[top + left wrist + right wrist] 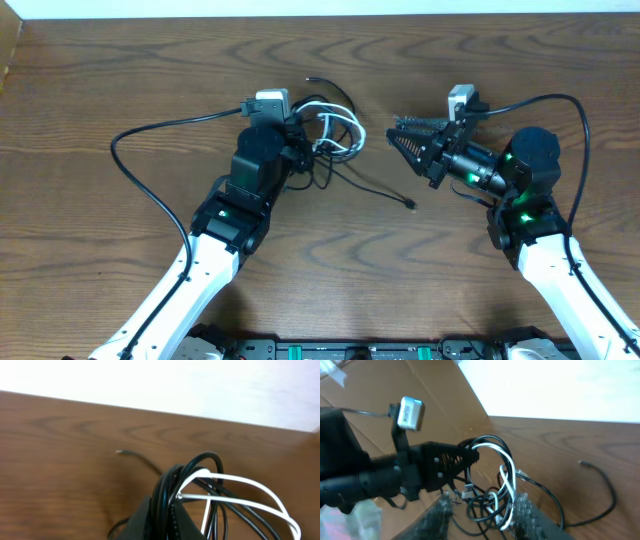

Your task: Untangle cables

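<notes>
The cables (338,135) form a tangled bunch of thin black cords with one white cord (240,480) looped through them, just left of the table's centre. My left gripper (305,140) is shut on the black strands (165,485) of the bunch and holds them up; in its wrist view the left gripper (172,507) pinches them at the bottom edge. One black end (312,79) trails toward the back and another (411,205) toward the front. My right gripper (392,131) stands open just right of the bunch, apart from it. In its wrist view the right gripper (482,507) frames the cables (495,460) beyond its fingers.
Brown wooden table (120,80) with a white wall along the back edge. A thick black arm wire (150,135) arcs over the table on the left, and another (560,100) loops above the right arm. A cardboard box (435,385) stands past the table's far left corner.
</notes>
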